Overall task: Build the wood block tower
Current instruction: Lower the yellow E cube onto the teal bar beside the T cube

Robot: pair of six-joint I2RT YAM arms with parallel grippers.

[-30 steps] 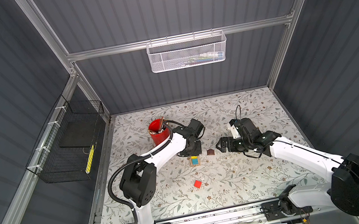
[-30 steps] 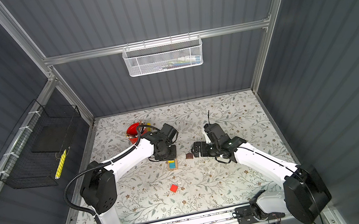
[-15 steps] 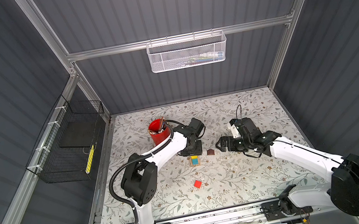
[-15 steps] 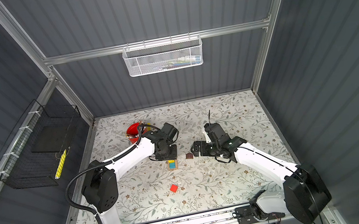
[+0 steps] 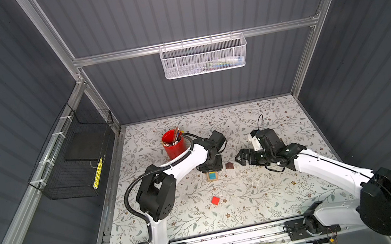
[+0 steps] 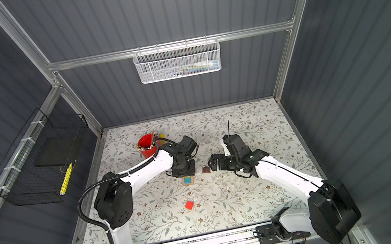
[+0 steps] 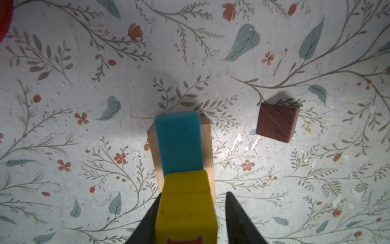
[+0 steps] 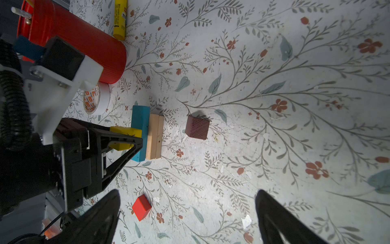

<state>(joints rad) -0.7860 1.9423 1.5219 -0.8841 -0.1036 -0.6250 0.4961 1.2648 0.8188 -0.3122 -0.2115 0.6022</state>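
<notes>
Blocks stood part-stacked near the middle of the floral table (image 5: 257, 198): the tower (image 5: 212, 176) had tan planks (image 8: 156, 137) at the bottom, a blue plank (image 7: 179, 139) flat on them, and a yellow cube (image 7: 185, 211) on the middle of the blue. A seam crossed the yellow, and I could not tell whether it was one cube or two stacked. The left gripper (image 7: 194, 194) hung over the tower with a finger down either side of the yellow cube. One finger lay against the cube; a sliver of table showed between the cube and the other finger, so the jaws were slack and parted, not clamping. The dark brown roof piece (image 5: 229, 166) lay on the table just beside the tower, not touching it, between the two grippers. The right gripper (image 8: 187, 193) hovered near that piece, jaws spread wide with nothing between them. The red cube (image 5: 215, 200) sat alone, well apart from the tower, toward the arms' bases. A red cup (image 5: 173, 145) of pencils stood behind the left arm, a roll of tape (image 8: 97, 99) just beside it.
</notes>
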